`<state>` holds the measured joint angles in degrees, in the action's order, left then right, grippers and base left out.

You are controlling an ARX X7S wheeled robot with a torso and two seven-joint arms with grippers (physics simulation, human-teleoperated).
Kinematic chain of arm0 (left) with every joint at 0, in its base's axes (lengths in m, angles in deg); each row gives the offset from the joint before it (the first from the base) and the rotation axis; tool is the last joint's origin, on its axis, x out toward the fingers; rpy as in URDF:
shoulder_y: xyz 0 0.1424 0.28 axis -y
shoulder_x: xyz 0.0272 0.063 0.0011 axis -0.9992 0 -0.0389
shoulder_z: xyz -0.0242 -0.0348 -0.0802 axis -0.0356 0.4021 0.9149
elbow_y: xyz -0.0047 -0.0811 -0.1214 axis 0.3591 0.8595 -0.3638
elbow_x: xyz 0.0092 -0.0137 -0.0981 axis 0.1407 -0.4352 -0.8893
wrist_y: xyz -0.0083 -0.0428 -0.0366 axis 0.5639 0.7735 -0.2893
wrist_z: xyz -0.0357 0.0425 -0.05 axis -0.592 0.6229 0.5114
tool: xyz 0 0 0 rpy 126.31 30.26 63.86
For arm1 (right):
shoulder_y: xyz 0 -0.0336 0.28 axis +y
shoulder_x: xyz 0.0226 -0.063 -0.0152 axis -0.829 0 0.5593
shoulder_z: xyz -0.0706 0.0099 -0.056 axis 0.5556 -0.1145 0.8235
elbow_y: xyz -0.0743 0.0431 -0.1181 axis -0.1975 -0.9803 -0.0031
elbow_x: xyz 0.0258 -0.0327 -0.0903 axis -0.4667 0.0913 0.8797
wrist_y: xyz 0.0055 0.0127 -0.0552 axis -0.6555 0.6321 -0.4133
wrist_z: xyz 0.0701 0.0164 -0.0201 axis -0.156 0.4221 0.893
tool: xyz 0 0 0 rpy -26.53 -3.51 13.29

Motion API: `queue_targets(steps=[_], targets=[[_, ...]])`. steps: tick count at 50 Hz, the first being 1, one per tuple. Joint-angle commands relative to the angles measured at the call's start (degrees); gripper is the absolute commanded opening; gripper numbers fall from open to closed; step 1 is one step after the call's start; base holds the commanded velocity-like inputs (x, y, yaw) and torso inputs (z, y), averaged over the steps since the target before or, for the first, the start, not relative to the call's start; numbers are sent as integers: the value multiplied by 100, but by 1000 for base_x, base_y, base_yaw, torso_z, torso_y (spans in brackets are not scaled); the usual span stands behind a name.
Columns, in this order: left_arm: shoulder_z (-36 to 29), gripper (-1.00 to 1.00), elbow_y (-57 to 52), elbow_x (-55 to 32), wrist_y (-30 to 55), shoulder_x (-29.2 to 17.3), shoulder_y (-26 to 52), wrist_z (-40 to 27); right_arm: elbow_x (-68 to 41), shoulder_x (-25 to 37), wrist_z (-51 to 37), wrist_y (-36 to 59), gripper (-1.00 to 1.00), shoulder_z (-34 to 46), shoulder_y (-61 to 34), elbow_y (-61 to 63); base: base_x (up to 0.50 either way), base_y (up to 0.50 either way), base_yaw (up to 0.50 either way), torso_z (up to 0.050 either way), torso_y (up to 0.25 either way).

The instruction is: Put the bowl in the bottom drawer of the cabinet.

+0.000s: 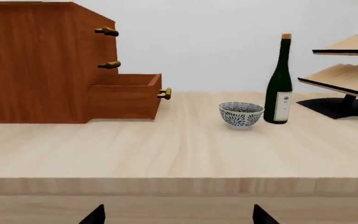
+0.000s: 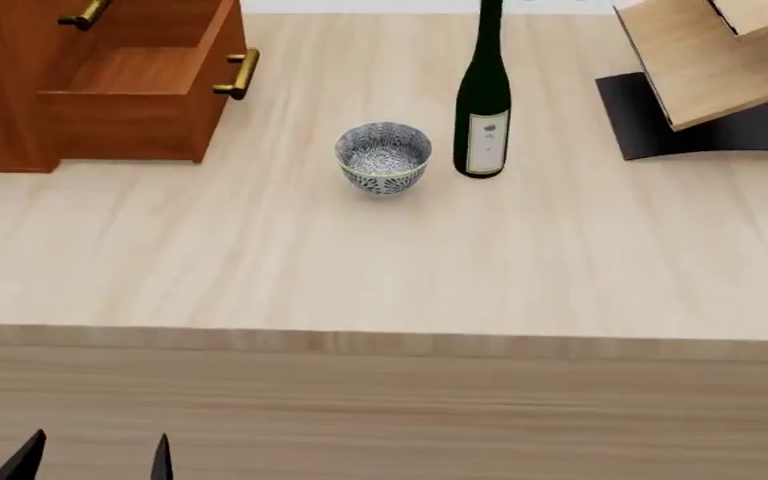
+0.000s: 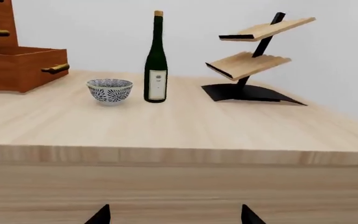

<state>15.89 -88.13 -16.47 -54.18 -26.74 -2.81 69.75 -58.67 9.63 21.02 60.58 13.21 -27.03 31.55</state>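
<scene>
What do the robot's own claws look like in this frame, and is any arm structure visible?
Only fingertips show. The left claw appears as two plain black, pointed, wedge-shaped tips, seen again in the head view at the lower left. The right claw shows the same black pointed pair. No cables, markings or arm links are in view.

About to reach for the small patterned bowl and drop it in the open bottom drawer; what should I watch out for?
1. The tall dark green bottle stands close beside the blue-and-white floral bowl; a wide approach may topple it.
2. The reddish-brown bottom drawer sits under a closed drawer's brass handle, so the bowl might catch it.
</scene>
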Motion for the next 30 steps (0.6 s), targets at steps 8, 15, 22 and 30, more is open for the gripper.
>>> queue_targets(steps=[8,15,22,30], targets=[[-264,100,-99,-66,-78,-86,-48,-282,147,238,-386,120,100,104,184,329,0,0,0,50,0],[-345,100,80,-66,-63,-110,150,-368,108,301,-399,210,100,169,-25,158,0,0,0,50,0],[-401,100,197,-123,-4,-172,256,-393,109,345,-450,248,100,236,-56,140,0,0,0,50,0],[-501,100,54,-169,91,-239,290,-412,122,374,-511,362,100,317,-91,218,0,0,0,50,0]])
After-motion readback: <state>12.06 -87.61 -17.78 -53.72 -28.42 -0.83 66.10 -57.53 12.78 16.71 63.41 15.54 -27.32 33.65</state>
